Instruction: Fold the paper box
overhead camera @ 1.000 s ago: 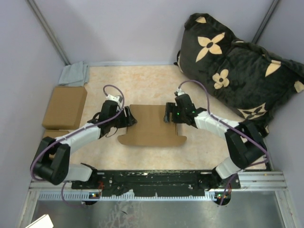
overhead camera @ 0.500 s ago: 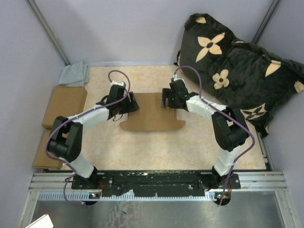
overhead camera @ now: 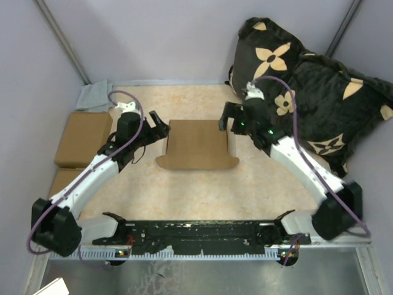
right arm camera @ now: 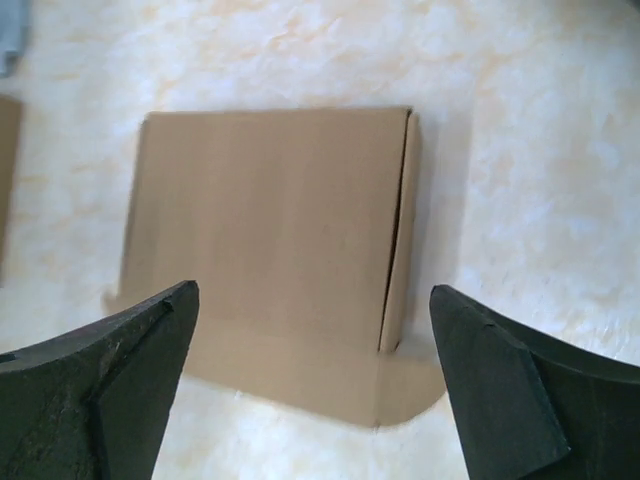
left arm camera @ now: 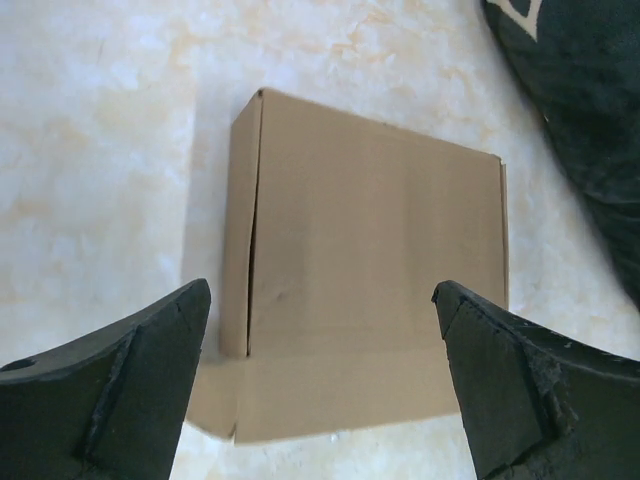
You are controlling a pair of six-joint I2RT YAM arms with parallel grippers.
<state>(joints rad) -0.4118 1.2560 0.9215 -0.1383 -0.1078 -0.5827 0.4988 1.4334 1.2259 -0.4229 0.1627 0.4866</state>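
The paper box (overhead camera: pixel 198 145) lies in the middle of the table, a plain brown rectangle with a rounded flap flat on the table along its near edge. My left gripper (overhead camera: pixel 157 126) is open, just off the box's far left corner and not touching it. My right gripper (overhead camera: pixel 225 120) is open by the far right corner, also apart. In the left wrist view the box (left arm camera: pixel 372 262) lies ahead of the open left gripper (left arm camera: pixel 320 288), a narrow side flap showing along its left edge. In the right wrist view the box (right arm camera: pixel 268 230) lies beyond the open right gripper (right arm camera: pixel 312 290).
Two brown cardboard blocks (overhead camera: pixel 84 138) (overhead camera: pixel 60 183) lie at the left edge, with a grey cloth (overhead camera: pixel 96 95) behind them. A big black cushion with tan flowers (overhead camera: pixel 307 92) fills the back right. Grey walls close in the table on three sides.
Both grippers were at the box's left and right sides; they have drawn outward and away from it and opened wider. The box has slid a little toward the back.
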